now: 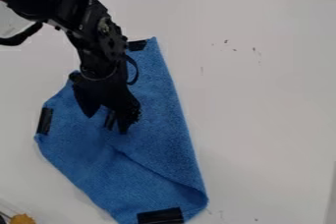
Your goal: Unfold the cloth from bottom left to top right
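Observation:
The black gripper is over the upper left part of the blue cloth, its fingers spread apart. Between them, on the cloth, shows a short black strip. The cloth lies partly folded on the white table, with a crease running from below the gripper toward the lower right, where the layers bulge. Other black strips mark the cloth's top, left edge and bottom. The arm hides part of its upper left side. Whether the fingertips touch the cloth, I cannot tell.
The white table extends to the right of the cloth, with small dark specks on it. An orange-yellow object sits at the lower left corner. Dark items stand beyond the table's far edge at the top right.

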Action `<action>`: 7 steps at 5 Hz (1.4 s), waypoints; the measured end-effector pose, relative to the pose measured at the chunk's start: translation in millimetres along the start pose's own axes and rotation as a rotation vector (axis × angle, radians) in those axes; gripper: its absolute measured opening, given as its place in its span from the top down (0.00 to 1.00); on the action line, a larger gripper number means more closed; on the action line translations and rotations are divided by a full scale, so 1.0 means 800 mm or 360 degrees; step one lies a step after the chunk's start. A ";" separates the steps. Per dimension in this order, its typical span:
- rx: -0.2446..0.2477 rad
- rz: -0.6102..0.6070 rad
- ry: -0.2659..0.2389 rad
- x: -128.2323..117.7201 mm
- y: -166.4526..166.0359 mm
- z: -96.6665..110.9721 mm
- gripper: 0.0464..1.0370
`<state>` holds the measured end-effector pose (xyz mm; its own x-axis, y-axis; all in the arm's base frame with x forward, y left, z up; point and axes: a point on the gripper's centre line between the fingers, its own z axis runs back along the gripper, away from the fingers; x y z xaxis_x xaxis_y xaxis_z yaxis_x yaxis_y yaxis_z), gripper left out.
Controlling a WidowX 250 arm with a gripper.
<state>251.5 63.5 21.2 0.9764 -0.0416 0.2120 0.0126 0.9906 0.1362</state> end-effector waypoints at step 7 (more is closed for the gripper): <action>0.0263 -0.0063 -0.0105 0.025 -0.046 0.070 0.98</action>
<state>258.6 19.1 74.8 0.9596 -0.0938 0.2654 0.0098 0.9534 0.3016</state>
